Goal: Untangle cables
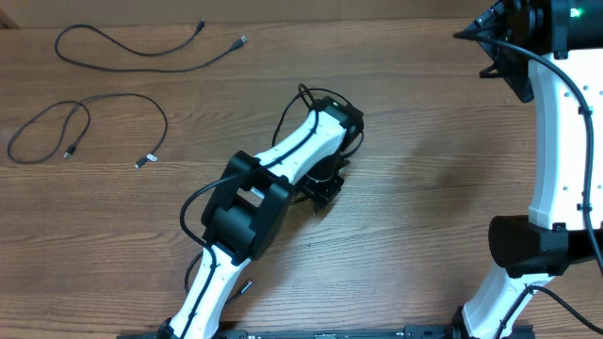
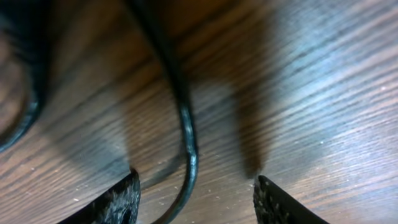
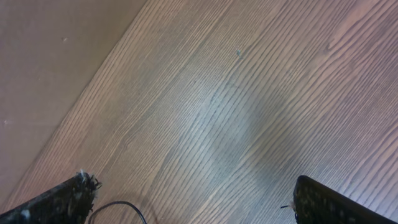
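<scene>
Two thin black cables lie spread apart at the far left of the table: one long curve (image 1: 132, 55) with plug ends near the back, and one loop (image 1: 89, 122) with small silvery plugs in front of it. A third black cable (image 2: 186, 134) runs on the wood between the fingers of my left gripper (image 2: 196, 202), which is open and low over the table. In the overhead view my left gripper (image 1: 323, 186) is at the table's middle and hides most of that cable. My right gripper (image 3: 193, 199) is open and empty, held high at the back right (image 1: 499, 52).
The wooden table (image 1: 424, 188) stretches between the two arms. Another dark cord (image 2: 25, 106) curves along the left edge of the left wrist view. A thin black wire (image 3: 124, 208) shows at the bottom of the right wrist view. The table's far edge (image 3: 81, 93) runs diagonally there.
</scene>
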